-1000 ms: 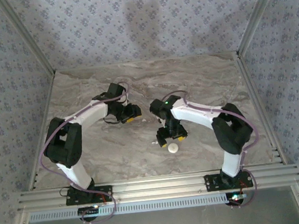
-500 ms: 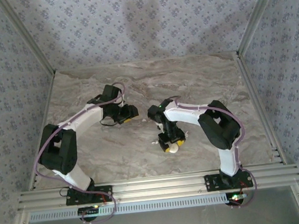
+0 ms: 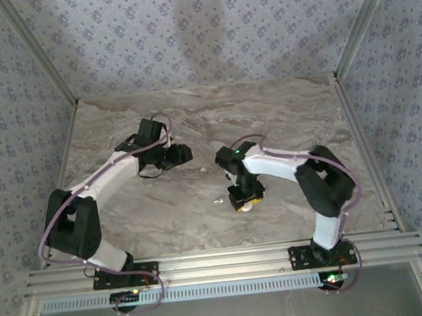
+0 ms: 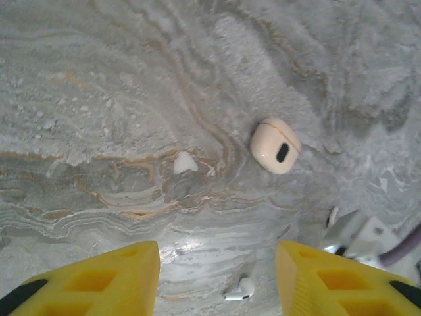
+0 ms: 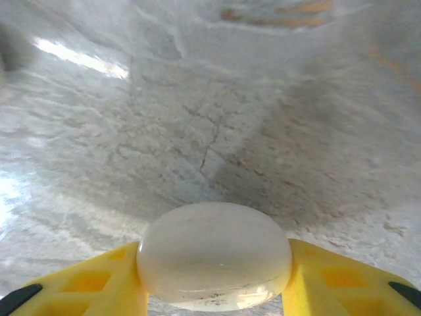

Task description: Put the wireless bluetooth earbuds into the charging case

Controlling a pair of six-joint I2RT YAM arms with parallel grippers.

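The right gripper's (image 5: 214, 266) yellow fingers (image 5: 85, 283) were clamped on the cream charging case (image 5: 214, 253), one on each side. A small white earbud (image 3: 217, 200) lay on the marble table (image 3: 126, 211) just left of the case. Up and left of the case, the left gripper (image 4: 217, 263) stood open and held nothing. A stemmed earbud (image 4: 240, 288) lay on the table under its gap.

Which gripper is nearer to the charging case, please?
Right. The right gripper has its fingers on either side of the charging case; the left gripper hangs open, off to the case's left and farther back.
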